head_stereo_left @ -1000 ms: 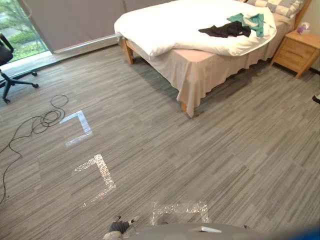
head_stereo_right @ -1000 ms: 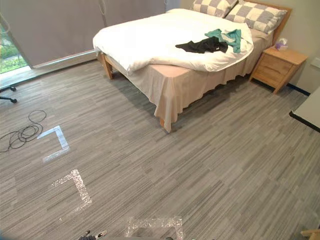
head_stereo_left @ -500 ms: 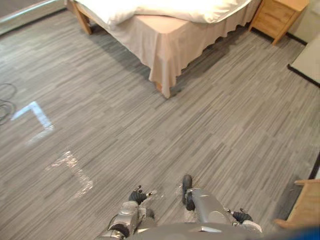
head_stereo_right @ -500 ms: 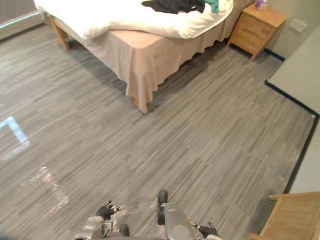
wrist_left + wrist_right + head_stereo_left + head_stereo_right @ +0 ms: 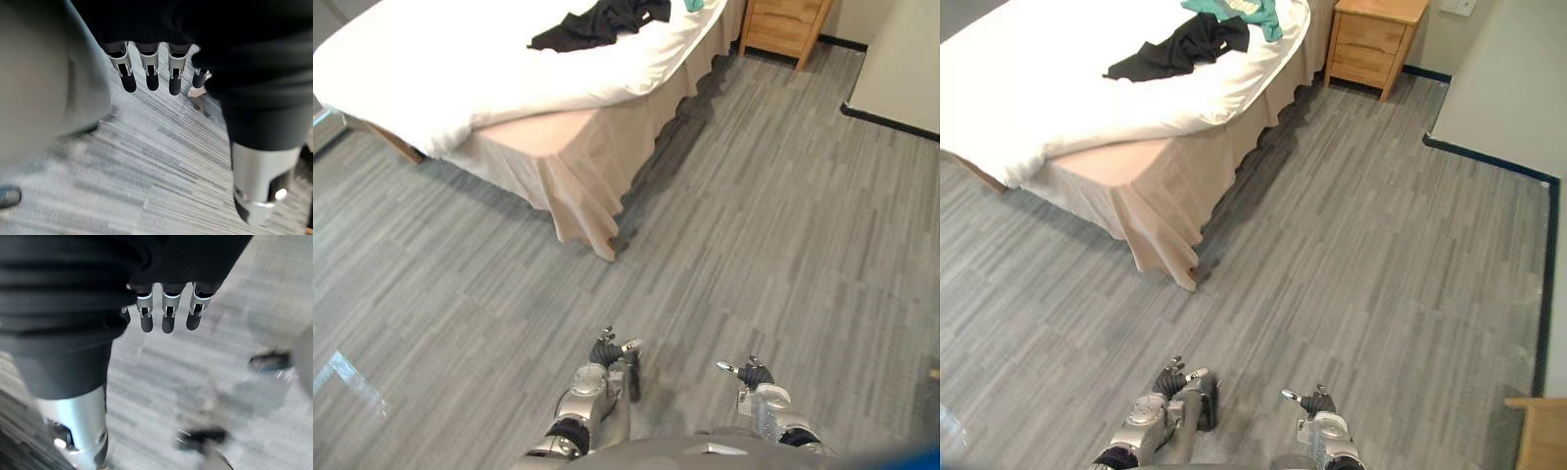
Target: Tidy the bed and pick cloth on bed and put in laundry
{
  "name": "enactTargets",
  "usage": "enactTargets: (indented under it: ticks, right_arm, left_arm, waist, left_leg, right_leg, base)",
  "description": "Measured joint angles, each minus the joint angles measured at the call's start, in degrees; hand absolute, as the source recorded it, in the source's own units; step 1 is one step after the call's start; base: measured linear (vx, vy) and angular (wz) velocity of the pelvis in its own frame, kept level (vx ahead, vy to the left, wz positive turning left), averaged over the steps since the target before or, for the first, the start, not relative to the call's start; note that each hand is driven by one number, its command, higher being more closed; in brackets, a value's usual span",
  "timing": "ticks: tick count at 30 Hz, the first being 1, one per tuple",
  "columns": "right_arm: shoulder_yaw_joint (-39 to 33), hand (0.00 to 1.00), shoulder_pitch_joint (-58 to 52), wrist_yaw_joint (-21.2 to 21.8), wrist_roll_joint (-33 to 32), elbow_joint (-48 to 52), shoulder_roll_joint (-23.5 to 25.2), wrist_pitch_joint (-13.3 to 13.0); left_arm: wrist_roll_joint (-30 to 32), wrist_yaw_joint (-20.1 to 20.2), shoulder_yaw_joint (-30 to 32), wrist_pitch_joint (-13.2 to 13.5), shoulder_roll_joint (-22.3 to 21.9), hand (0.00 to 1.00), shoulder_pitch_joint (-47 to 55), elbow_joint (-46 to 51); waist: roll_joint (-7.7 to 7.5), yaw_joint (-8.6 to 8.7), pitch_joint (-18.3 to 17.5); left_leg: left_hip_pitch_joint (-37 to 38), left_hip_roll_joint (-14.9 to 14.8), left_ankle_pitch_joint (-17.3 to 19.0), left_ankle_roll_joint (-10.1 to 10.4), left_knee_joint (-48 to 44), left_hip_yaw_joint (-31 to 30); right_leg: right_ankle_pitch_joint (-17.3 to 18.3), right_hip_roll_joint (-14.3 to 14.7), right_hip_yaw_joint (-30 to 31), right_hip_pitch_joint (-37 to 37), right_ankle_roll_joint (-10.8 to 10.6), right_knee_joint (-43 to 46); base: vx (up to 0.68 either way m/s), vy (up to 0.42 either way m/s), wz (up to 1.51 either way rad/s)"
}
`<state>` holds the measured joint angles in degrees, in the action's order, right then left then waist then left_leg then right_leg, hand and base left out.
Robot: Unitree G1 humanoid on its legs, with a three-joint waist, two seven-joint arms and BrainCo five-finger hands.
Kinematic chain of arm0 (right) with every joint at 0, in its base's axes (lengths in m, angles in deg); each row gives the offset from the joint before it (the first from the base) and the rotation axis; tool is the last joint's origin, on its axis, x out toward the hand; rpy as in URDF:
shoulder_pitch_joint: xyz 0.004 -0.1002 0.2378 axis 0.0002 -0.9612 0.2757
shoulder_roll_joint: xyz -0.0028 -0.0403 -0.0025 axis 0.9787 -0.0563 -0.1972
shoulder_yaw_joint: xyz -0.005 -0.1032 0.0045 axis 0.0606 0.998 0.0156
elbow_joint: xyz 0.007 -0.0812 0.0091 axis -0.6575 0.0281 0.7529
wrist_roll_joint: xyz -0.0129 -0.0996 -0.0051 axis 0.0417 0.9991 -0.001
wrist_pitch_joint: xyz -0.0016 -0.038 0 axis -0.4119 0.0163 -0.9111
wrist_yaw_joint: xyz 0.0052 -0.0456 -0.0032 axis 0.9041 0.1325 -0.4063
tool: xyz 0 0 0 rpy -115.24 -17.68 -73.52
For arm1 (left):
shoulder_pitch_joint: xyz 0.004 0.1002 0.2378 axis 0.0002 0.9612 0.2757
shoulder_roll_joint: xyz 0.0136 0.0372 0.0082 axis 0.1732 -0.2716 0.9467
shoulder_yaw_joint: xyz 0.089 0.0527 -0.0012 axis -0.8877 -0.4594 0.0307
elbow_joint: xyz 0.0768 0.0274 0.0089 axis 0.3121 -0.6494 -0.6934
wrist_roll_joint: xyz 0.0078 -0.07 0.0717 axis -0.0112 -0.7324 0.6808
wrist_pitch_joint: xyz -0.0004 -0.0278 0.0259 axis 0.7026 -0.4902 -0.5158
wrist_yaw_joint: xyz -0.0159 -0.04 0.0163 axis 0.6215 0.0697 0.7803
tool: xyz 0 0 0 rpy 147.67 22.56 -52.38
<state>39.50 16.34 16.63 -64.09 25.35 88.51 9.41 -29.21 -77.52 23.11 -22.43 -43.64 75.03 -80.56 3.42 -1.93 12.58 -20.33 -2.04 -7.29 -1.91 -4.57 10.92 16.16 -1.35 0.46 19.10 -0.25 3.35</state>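
Left eye view: black cloth (image 5: 597, 24) on bed (image 5: 460, 78); left hand (image 5: 605, 354), right hand (image 5: 756, 377) slack, empty.

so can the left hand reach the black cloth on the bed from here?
Probably not. The left hand hangs open and low, with a stretch of floor between it and the bed, and the black cloth lies far up on the duvet. Nothing blocks the way; walking closer should do.

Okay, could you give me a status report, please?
Left hand and right hand open, holding nothing. Black cloth and teal cloth lie on bed. Grey floor between.
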Motion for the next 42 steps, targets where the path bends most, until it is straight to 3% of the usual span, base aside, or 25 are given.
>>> enactTargets:
  ticks: [1, 2, 4, 6, 8, 9, 10, 12, 15, 17, 19, 20, 21, 23, 24, 27, 31, 34, 36, 37, 38, 40, 42]
  right_arm:
    - [-0.02, 0.00, 0.11, 0.09, 0.05, -1.18, 0.20, -0.01]
    - [0.21, 0.00, 0.14, 0.22, 0.07, -2.13, 0.27, 0.04]
    - [-1.28, 0.00, 0.17, 0.31, 1.39, -2.92, 0.15, -0.04]
    - [-2.95, 0.00, 0.05, 0.50, 2.38, -3.76, 0.60, 0.06]
    - [-4.70, 0.00, -0.73, 0.69, 4.17, -4.53, 0.40, 0.07]
    - [-4.54, 0.00, -0.79, 0.80, 4.55, -4.32, 0.32, 0.02]
    - [-3.90, 0.00, -0.76, 0.84, 4.53, -3.36, 0.04, 0.00]
    - [-2.98, 0.00, -1.05, 0.69, 4.51, -1.49, -0.71, -0.08]
    - [-2.86, 0.00, -0.76, 0.36, 4.23, -0.30, -0.83, -0.90]
    - [-2.72, 0.00, -0.56, 0.32, 4.33, 0.30, -0.56, -1.32]
    - [-2.48, 0.00, -0.51, 0.33, 4.33, -0.36, -0.28, -1.26]
    - [-1.96, 0.00, -0.52, 0.43, 4.36, -0.94, 0.20, -1.22]
    - [-2.14, 0.00, 0.12, 0.55, 4.41, -1.15, -0.66, -1.23]
    - [-2.54, 0.00, 0.28, 0.55, 3.89, -1.08, -0.88, -1.21]
    - [-2.00, 0.00, 0.27, 0.77, 4.44, -0.71, -0.82, -1.19]
    - [-0.08, 0.00, 0.26, 1.31, 6.86, -0.69, -1.07, -0.94]
    - [2.64, 0.00, 0.15, 1.95, 8.58, -1.06, -1.51, 0.03]
    - [2.66, 0.00, -0.56, 1.88, 8.55, -1.28, -1.64, 0.07]
    - [2.35, 0.00, -0.98, 1.82, 8.54, -2.09, -2.00, 0.08]
    - [2.24, 0.00, -0.99, 1.82, 8.53, -2.75, -2.37, 0.08]
    - [2.14, 0.00, -1.03, 1.90, 8.49, -3.15, -2.91, 0.06]
    - [2.17, 0.00, -0.93, 1.91, 8.41, -3.53, -2.78, -0.02]
    - [0.03, 0.00, -0.78, 1.91, 8.10, -3.97, -1.79, -0.01]
  left_arm:
    - [0.08, 0.00, -0.09, 0.17, 0.42, 0.00, -0.65, -0.77]
    - [0.07, -0.07, -0.08, 0.00, 1.16, 0.00, -0.98, -0.85]
    - [0.18, 0.09, -0.08, 0.05, 3.38, 0.00, -0.77, -0.96]
    - [0.22, 0.13, -0.02, -0.04, 3.84, 0.00, 0.21, -0.86]
    - [1.67, 0.14, -0.40, -0.11, 4.85, 0.00, 2.02, -0.88]
    - [1.95, 0.11, -0.88, -0.18, 4.96, 0.00, 2.02, -1.01]
    - [2.26, 0.04, -1.61, -0.30, 5.33, 0.00, 2.13, -1.35]
    - [2.24, 0.02, -3.30, -0.41, 5.32, 0.00, 1.76, -4.00]
    - [2.12, 0.12, -4.59, -0.40, 4.50, 0.00, 0.75, -5.49]
    - [2.09, 0.19, -3.53, -0.36, 3.79, 0.00, 0.93, -5.39]
    - [1.31, 0.15, -1.73, -0.24, 3.55, 0.00, 1.21, -5.28]
    - [1.06, 0.06, -0.69, -0.24, 3.63, 0.00, 1.48, -5.31]
    - [0.95, 0.07, 1.41, -0.22, 2.24, 0.00, 1.27, -5.07]
    - [-0.09, 0.25, 4.00, -0.09, 0.40, 0.00, 1.12, -4.75]
    - [-0.69, 0.24, 5.75, -0.06, -0.52, 0.00, 1.24, -4.79]
    - [-1.20, 0.29, 8.89, 0.11, -1.64, 0.00, 1.19, -4.15]
    - [-4.08, 0.18, 13.90, 0.06, -2.18, 0.00, 2.15, -3.98]
    - [-6.61, 0.17, 13.89, 0.16, -1.92, 0.00, 2.30, -2.91]
    - [-7.36, 0.15, 13.50, 0.32, -1.86, 0.00, 2.35, -2.95]
    - [-7.37, 0.13, 13.39, 0.40, -1.86, 0.00, 2.44, -2.99]
    - [-7.42, 0.07, 13.39, 0.52, -1.76, 0.00, 2.80, -3.09]
    - [-7.89, 0.00, 13.28, 0.93, -0.58, 0.00, 4.00, -3.19]
    - [-10.76, -0.09, 13.65, 0.79, 2.52, 0.00, 4.71, -4.71]
  waist:
    - [-0.64, -0.72, -0.40]
    - [-2.32, -0.58, -0.96]
    - [-4.39, -0.69, -1.52]
    - [-5.15, -0.89, -1.80]
    - [-5.47, -0.54, -1.93]
    - [-5.50, -0.59, -1.92]
    - [-5.11, -0.17, -1.96]
    - [-4.14, 1.94, -1.76]
    - [-3.42, 3.24, -1.25]
    - [-2.24, 3.29, -0.82]
    - [-3.71, 3.21, -1.24]
    - [-5.72, 3.01, -1.41]
    - [-3.31, 2.29, -1.16]
    - [-2.28, 2.01, -0.64]
    - [-2.16, 2.72, -0.67]
    - [-2.01, 2.41, -0.79]
    - [-1.76, 2.18, -1.39]
    - [-2.16, 1.66, -1.34]
    - [-2.65, 1.50, -1.18]
    - [-1.96, 1.30, -1.59]
    - [-0.84, 1.29, -2.07]
    - [-0.84, 0.75, -2.88]
    - [-2.39, 0.69, -2.78]
  left_leg:
    - [1.05, 1.11, -3.19, -3.12, -0.68, 1.06]
    - [1.28, 2.54, -2.53, -3.20, -0.71, 1.38]
    - [2.21, 5.59, 0.43, -4.98, -1.98, 1.55]
    - [5.26, 7.55, 3.44, -5.92, -2.34, 1.19]
    - [14.02, 9.72, 8.33, -5.95, -0.91, -1.64]
    - [16.19, 10.07, 9.33, -5.92, -0.46, -2.35]
    - [19.71, 10.44, 11.15, -5.99, -0.31, -3.94]
    - [25.73, 10.27, 12.99, -6.25, 0.82, -8.79]
    - [32.34, 7.70, 13.56, -5.57, 2.42, -13.85]
    - [34.05, 4.61, 15.45, -3.73, 2.10, -16.38]
    - [35.26, 2.93, 18.50, -1.91, 1.79, -18.42]
    - [35.45, 2.74, 21.18, -0.57, 0.94, -19.73]
    - [34.52, -0.12, 22.54, 1.32, -1.10, -20.89]
    - [33.37, -1.07, 21.95, 2.11, -3.74, -21.27]
    - [33.65, -1.57, 21.45, 2.90, -4.76, -22.25]
    - [33.13, -3.20, 19.59, 5.10, -5.65, -26.21]
    - [29.82, -4.96, 16.58, 7.42, -7.56, -29.32]
    - [26.35, -4.93, 14.05, 10.51, -10.50, -23.26]
    - [24.55, -5.22, 16.54, 10.13, -8.70, -11.96]
    - [24.14, -5.13, 15.48, 9.71, -5.99, -8.17]
    - [23.89, -5.44, 11.67, 8.87, -3.65, -5.55]
    - [25.81, -4.81, 12.32, 8.19, 1.32, -5.23]
    - [26.04, -3.60, 11.58, 7.06, 3.51, -5.30]
  right_leg:
    - [0.63, -1.12, -0.01, 1.47, -0.71, 0.11]
    - [-0.11, -2.66, -0.33, 1.19, -1.30, 0.86]
    - [-5.35, -5.05, 0.41, -0.15, -3.13, 5.77]
    - [-9.13, -5.56, 1.87, -1.94, -4.79, 13.75]
    - [-22.78, -5.19, 4.13, -7.34, -12.82, 34.45]
    - [-22.26, -5.27, 4.36, -10.00, -13.05, 41.38]
    - [-18.22, -5.84, 2.09, -15.54, -10.33, 52.91]
    - [-9.96, -7.61, -4.38, -22.71, -5.24, 59.83]
    - [-3.01, -7.10, -5.98, -29.84, -5.11, 49.98]
    - [-3.15, -5.06, -4.85, -32.05, -5.16, 38.22]
    - [-6.14, -4.68, -1.53, -32.67, -4.99, 22.70]
    - [-13.84, -4.84, 0.83, -32.59, -5.16, 14.33]
    - [-13.41, -2.93, -0.67, -30.89, -3.93, 14.06]
    - [-11.55, -1.98, 0.68, -31.90, -3.07, 18.80]
    - [-9.14, -2.04, 0.61, -31.71, -2.51, 22.04]
    - [-5.35, -2.68, -3.46, -29.90, -1.40, 24.06]
    - [-5.01, -2.77, -7.60, -25.90, -0.85, 20.36]
    - [-5.00, -5.19, -12.74, -20.08, -0.71, 15.14]
    - [-4.95, -7.01, -14.43, -16.34, -0.64, 12.75]
    - [-4.92, -7.38, -15.70, -15.86, -0.70, 12.53]
    - [-4.92, -6.91, -16.05, -15.56, -1.11, 11.84]
    - [-4.44, -6.70, -15.19, -14.50, -2.61, 8.79]
    - [-5.85, -6.99, -15.16, -13.27, -4.46, 5.27]
  base:
    - [0.59, 0.246, 0.03]
    - [0.57, 0.231, 0.21]
    - [0.63, 0.258, 0.35]
    - [0.57, 0.208, 0.32]
    - [0.51, 0.199, 0.38]
    - [0.24, 0.109, 0.39]
    - [0.12, 0.057, 0.50]
    - [0.08, 0.025, 1.06]
    - [0.36, -0.052, 1.13]
    - [0.40, -0.145, 1.16]
    - [0.48, -0.245, 1.20]
    - [0.50, -0.289, 0.84]
    - [0.46, -0.287, 0.64]
    - [0.33, -0.150, 0.54]
    - [0.25, -0.127, 0.72]
    - [0.22, -0.172, 0.91]
    - [0.12, -0.095, 1.05]
    - [0.08, 0.052, 1.39]
    - [-0.04, 0.220, 1.39]
    - [-0.12, 0.283, 1.14]
    - [-0.07, 0.274, 0.77]
    - [-0.02, 0.194, 0.39]
    - [-0.03, 0.127, 0.05]
